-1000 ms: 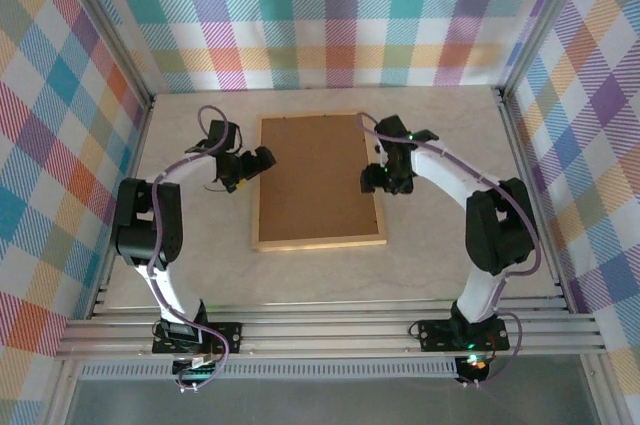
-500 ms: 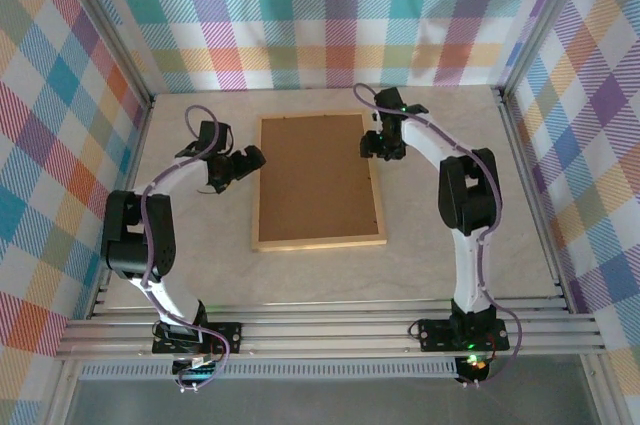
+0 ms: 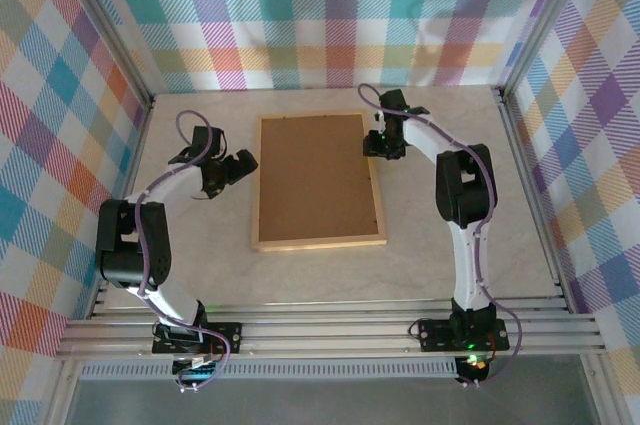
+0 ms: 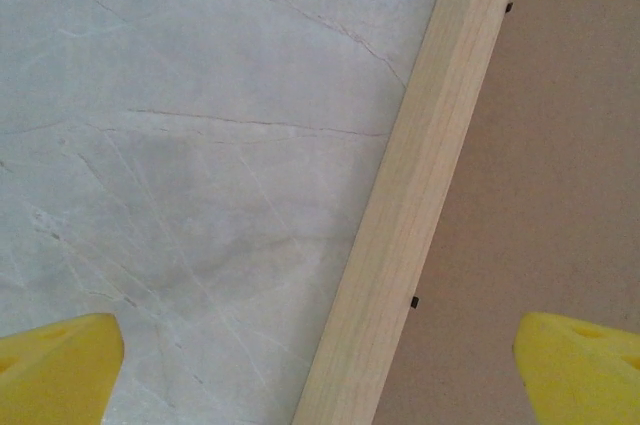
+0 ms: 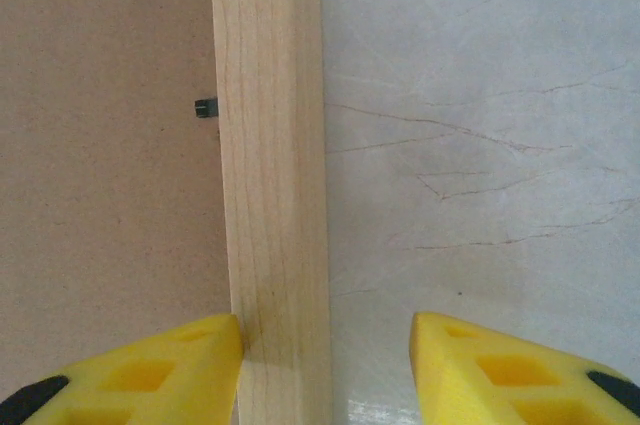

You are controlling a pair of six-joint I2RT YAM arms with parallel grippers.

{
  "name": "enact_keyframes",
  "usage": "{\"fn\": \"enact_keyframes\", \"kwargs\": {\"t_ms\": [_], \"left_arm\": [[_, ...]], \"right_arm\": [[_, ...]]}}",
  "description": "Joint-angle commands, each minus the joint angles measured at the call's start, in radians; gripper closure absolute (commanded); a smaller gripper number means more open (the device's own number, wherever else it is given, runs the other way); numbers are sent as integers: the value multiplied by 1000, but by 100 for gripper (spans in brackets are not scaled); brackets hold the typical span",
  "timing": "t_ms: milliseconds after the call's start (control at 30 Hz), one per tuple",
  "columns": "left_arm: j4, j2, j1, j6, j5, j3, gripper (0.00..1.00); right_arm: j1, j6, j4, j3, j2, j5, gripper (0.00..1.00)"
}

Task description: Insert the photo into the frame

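Moved: the right arm has reached farther up the table [image 3: 320, 285]. The right gripper [image 5: 325, 365] has gone from the middle of the frame [image 3: 320, 242]'s right side to near its far right corner, and the left gripper [image 4: 318, 375] has shifted a little to the left.
Frame: lies flat, back up, mid-table, with its long sides running away from the arm bases.
Backing board [image 3: 318, 177]: brown, and covers the frame's whole back. A small black clip [image 5: 205, 106] sits at its right edge.
Left gripper: fingers [image 4: 60, 365] spread wide, one over bare table and one over the board, with the wooden side between them. They grip nothing.
Right gripper: fingers [image 5: 160, 370] partly apart, astride the right wooden side. The inner one is at the wood's edge; the outer one is clear of it.
Around: plaid walls [image 3: 330, 15]; metal bars [image 3: 330, 330] along the near edge.
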Motion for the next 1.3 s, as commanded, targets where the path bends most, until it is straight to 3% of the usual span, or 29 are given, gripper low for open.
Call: {"fn": "enact_keyframes", "kwargs": {"t_ms": [0,267,567,767,1000,1267], "left_arm": [[-3,-29,16,-14,-22,-21,0],[2,-26,22,-26,-4,-29,0],[2,1,25,-9,-7,-6,1],[-2,78,34,18,19,55,7],[-56,208,32,99,121,197,27],[-189,313,27,237,159,356,28]], "right_arm": [[9,18,5,-22,-5,-71,50],[10,18,-20,-38,16,-44,70],[13,-25,4,-183,-80,-57,82],[13,-73,5,-334,-202,-42,82],[12,-126,-6,-410,-264,-17,82],[12,-104,4,-375,-235,-48,81]]}}
